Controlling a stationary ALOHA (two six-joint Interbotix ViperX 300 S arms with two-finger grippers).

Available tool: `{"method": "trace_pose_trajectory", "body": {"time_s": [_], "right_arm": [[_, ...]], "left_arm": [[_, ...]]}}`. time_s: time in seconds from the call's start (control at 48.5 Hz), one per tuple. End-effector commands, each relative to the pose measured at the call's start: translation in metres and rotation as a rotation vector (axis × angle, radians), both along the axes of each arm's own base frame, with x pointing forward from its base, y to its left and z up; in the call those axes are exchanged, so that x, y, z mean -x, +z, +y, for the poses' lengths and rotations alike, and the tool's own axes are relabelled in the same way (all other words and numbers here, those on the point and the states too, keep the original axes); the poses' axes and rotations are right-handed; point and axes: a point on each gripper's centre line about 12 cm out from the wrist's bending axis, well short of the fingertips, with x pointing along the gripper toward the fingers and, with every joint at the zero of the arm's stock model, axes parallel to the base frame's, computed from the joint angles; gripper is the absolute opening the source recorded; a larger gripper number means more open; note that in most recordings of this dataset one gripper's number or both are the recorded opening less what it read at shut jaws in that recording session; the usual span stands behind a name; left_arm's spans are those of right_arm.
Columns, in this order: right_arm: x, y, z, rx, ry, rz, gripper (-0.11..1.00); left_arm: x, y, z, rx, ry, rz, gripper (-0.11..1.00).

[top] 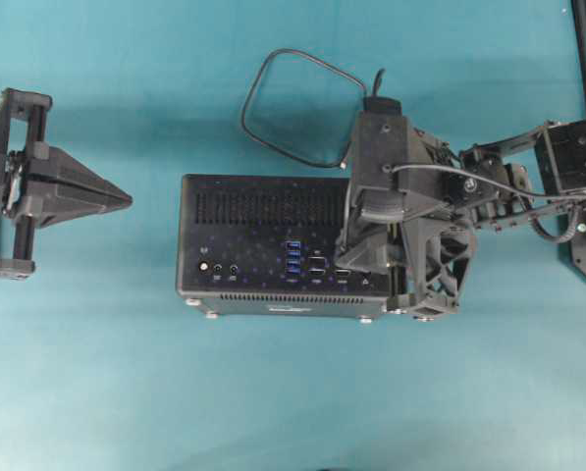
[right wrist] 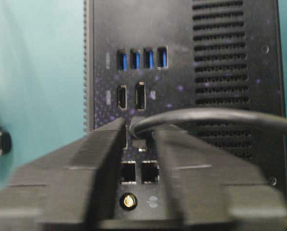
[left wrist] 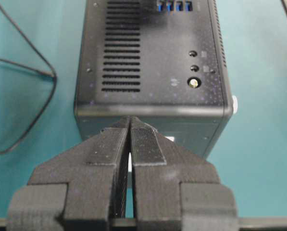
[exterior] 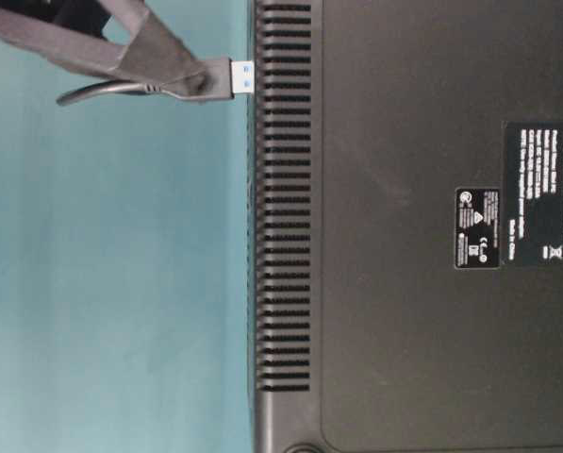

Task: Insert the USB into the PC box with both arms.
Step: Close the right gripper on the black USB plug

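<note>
- Where the right gripper leans over the PC box, its jaws are pinched almost together on the USB. It holds the plug by its black body, and the blue-tongued tip pokes out bare (likely so the tip is free to enter a socket).
- The plug's tip sits just beside the box's vent grille. Whether it touches the box I cannot tell.
- On the box's socket face, the four blue ports all look unfilled, so I judge the insertion not yet made. The plug has to be brought in line with one of them.
- The box stands on end on the teal table with the socket face up, which gives the arm a downward approach.
- Beyond the box's far side, the USB's slack lies in a loose loop on the table, clear of the sockets.
- Off the box's short end, apart from it, the left gripper is pressed closed on nothing and points at that end (probably placed to brace the box against the push).
- Writing on the box's broad panel: a label reads "ZOTAC", with a CE mark. The smaller label beside it is too fine to read.
</note>
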Motion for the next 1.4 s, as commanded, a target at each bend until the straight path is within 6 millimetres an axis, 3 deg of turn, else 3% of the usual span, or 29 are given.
{"method": "trace_pose_trajectory", "body": {"time_s": [0.0,0.206,0.743,1.094,1.383], "right_arm": [[-0.001,0.012,0.001,-0.013,-0.005,-0.033,0.23],[-0.002,0.014,0.001,-0.013,-0.004,-0.04,0.1],[-0.01,0.042,0.006,0.05,0.027,-0.104,0.1],[-0.038,0.028,0.005,0.175,0.051,-0.111,0.1],[-0.045,0.021,0.002,0.23,0.057,-0.084,0.1]], "left_arm": [[-0.002,0.013,0.001,-0.001,0.002,-0.035,0.0],[-0.002,0.012,0.001,0.0,0.003,-0.034,0.0],[-0.003,0.012,0.001,-0.003,0.002,-0.034,0.0],[-0.003,0.012,0.001,0.0,0.003,-0.034,0.0],[-0.003,0.012,0.001,0.0,0.003,-0.032,0.0]]}}
